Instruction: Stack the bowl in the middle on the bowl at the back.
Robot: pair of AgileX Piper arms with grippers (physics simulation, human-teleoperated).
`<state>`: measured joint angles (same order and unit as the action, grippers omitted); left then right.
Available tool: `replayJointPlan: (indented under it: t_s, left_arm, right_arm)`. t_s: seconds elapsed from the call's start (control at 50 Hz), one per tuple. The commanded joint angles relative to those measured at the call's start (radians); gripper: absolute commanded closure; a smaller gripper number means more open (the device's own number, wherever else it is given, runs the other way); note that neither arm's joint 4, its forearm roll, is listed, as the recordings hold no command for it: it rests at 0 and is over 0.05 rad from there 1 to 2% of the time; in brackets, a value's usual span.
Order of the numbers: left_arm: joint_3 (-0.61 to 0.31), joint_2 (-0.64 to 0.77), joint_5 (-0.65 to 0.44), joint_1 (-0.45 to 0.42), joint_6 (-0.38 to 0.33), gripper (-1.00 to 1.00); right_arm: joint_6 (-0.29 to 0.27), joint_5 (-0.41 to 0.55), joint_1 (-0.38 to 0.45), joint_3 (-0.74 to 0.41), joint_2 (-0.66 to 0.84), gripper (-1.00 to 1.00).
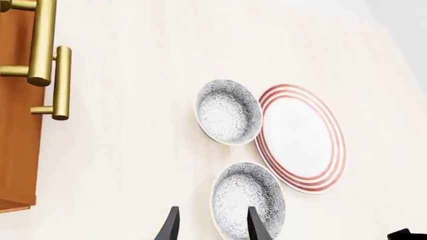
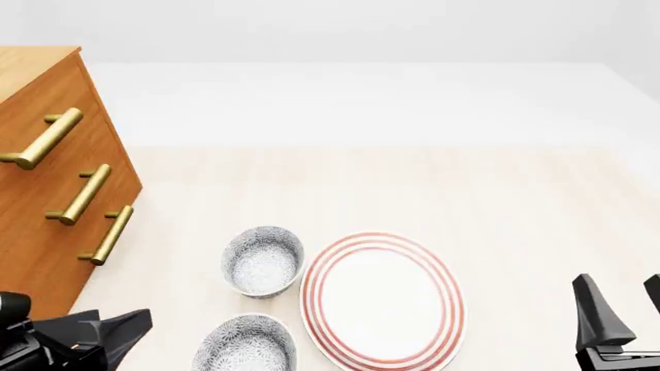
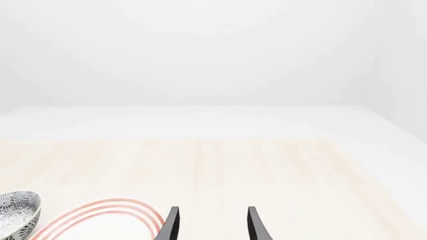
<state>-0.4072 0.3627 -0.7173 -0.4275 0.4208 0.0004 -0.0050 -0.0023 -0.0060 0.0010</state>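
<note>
Two alike speckled grey-and-white bowls stand on the pale wooden table. The bowl at the back (image 2: 263,260) (image 1: 228,111) is upright and empty. Nearer me, the bowl in the middle (image 2: 246,345) (image 1: 248,200) is cut by the front view's lower edge. My left gripper (image 2: 129,325) (image 1: 213,225) hovers open just left of this nearer bowl, with nothing between its fingers. At the front right my right gripper (image 2: 624,297) (image 3: 210,225) is open and empty, right of the plate.
A large white plate with red rings (image 2: 382,300) (image 1: 301,137) (image 3: 100,220) lies right of both bowls, almost touching them. A wooden drawer cabinet with brass handles (image 2: 42,193) (image 1: 17,125) stands at the left.
</note>
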Motion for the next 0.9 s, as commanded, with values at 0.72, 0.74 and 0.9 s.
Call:
replayJointPlan:
  t_s: [0.72,0.74,0.9]
  left_arm:
    - [0.15,0.306,0.374,-0.15,-0.055,-1.0]
    - [0.153,0.313,0.382,-0.149,-0.057,-1.0]
    - [0.17,0.373,0.436,-0.158,-0.088,-1.0]
  right_arm:
    - [-0.001,-0.001,0.0,0.001,0.001,-1.0]
    - [-0.001,-0.001,0.0,0.001,0.0,-1.0]
    - [-0.001,-0.001,0.0,0.001,0.001,-1.0]
